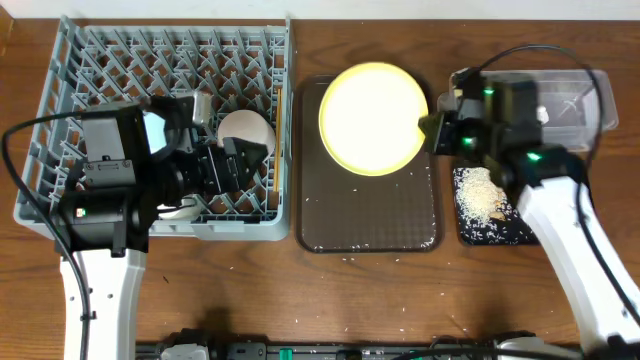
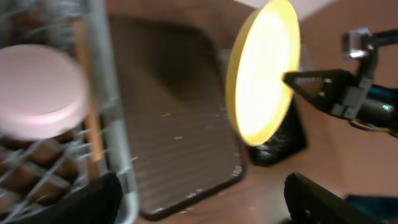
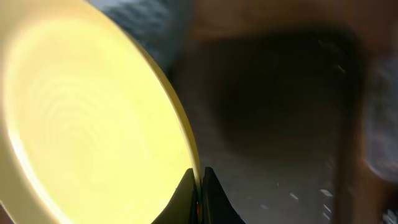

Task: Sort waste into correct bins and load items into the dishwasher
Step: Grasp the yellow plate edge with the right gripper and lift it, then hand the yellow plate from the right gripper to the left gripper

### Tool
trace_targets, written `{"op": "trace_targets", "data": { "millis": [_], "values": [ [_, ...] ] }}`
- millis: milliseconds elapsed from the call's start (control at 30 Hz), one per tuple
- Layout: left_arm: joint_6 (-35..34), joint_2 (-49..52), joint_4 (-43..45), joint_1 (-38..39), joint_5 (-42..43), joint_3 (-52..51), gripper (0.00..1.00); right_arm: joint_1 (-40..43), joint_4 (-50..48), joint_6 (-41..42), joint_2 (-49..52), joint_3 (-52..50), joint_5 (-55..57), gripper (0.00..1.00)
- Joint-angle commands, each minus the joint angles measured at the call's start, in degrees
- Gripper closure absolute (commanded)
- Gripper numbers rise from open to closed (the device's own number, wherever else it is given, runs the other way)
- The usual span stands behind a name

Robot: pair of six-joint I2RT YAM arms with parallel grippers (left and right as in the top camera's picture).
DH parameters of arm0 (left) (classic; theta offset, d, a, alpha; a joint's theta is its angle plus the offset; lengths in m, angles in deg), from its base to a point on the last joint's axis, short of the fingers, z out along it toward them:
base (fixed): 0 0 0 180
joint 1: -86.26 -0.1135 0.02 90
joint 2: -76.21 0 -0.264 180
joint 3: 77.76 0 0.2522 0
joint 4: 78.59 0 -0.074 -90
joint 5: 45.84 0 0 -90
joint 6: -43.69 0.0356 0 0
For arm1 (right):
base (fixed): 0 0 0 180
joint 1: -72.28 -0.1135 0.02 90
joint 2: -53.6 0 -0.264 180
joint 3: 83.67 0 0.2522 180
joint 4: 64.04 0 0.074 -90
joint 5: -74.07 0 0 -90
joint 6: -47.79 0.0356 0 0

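Above the brown tray [image 1: 366,215], right gripper [image 1: 432,128] pinches the yellow plate [image 1: 372,118].

The yellow plate [image 1: 373,117] looks smooth and glossy. On the left, the dish rack [image 1: 150,55] is matt grey plastic. The brown serving tray [image 1: 365,215] has a rough, ribbed surface. The table [image 1: 300,300] shows wood grain with a soft sheen. The tub [image 1: 590,90] at far right is clear plastic.

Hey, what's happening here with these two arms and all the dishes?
The right gripper pinches the yellow plate by its rim, holding it over the brown tray. The left gripper hangs open over the grey dish rack, beside a white bowl sitting in it. Rice crumbs lie on the black tray.
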Motion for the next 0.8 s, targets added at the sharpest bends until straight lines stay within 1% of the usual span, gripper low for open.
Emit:
{"op": "trace_targets", "data": {
  "millis": [0, 133, 200, 267, 333, 367, 433, 467, 500, 567, 600, 633, 667, 700, 733, 767],
  "values": [
    [-0.28, 0.31, 2.54, 3.19, 8.87, -0.13, 0.15, -1.22, -1.38, -3.50, -2.21, 0.31, -10.82, 0.99],
    [-0.28, 0.44, 6.14, 8.48, 8.41, -0.13, 0.16, -4.96, -3.21, -3.13, -2.25, 0.31, -13.07, 0.99],
    [-0.31, 0.68, 6.69, 10.40, 5.88, -0.13, 0.22, -6.38, -3.96, -3.15, -2.29, 0.31, -14.21, 0.99],
    [-0.31, 1.03, 5.81, 12.46, -0.22, -0.13, 0.24, -7.89, -5.92, -3.15, -2.27, 0.31, -17.22, 0.99],
    [-0.31, 1.38, 5.62, 13.75, -2.45, -0.13, 0.28, -8.94, -7.15, -3.13, -2.29, 0.31, -18.49, 0.99],
    [-0.28, 1.77, 5.97, 14.62, -2.47, -0.13, 0.39, -9.68, -7.45, -3.13, -2.29, 0.31, -18.53, 0.99],
    [-0.31, 2.34, 6.67, 15.54, -2.75, -0.13, 0.70, -10.32, -7.26, -3.19, -2.27, 0.31, -18.32, 0.99],
    [-0.31, 2.58, 6.84, 15.76, -3.61, -0.13, 0.80, -10.32, -7.21, -3.23, -2.27, 0.31, -18.01, 0.99],
    [-0.33, 2.67, 6.88, 15.78, -5.33, -0.13, 0.92, -10.29, -7.08, -3.58, -2.27, 0.31, -16.98, 0.99],
    [-0.44, 2.40, 6.16, 15.78, -10.84, -0.13, 0.92, -10.12, -5.40, -5.51, -2.29, 0.31, -8.68, 0.87],
    [-0.63, 2.12, 5.51, 15.78, -14.16, -0.11, 0.92, -9.94, -4.07, -5.97, -2.32, 0.31, -2.27, 0.79],
    [-0.79, 1.64, 4.26, 15.78, -19.50, -0.07, 0.92, -9.70, -2.62, -5.97, -2.32, 0.31, 4.33, 0.66],
    [-0.79, 1.07, 2.95, 15.78, -25.35, -0.04, 0.92, -9.40, -1.40, -5.99, -2.32, 0.31, 8.15, 0.57],
    [-0.79, 0.46, 1.77, 15.78, -31.56, 0.00, 0.92, -9.14, -0.52, -5.97, -2.32, 0.31, 9.73, 0.50],
    [-0.81, 0.02, 1.05, 15.78, -35.87, 0.00, 0.92, -8.79, 0.28, -5.97, -2.32, 0.31, 10.64, 0.43],
    [-0.79, -0.66, 0.39, 15.78, -42.69, 0.00, 0.92, -8.31, 1.14, -5.97, -2.29, 0.31, 11.04, 0.35]
  ]
}}
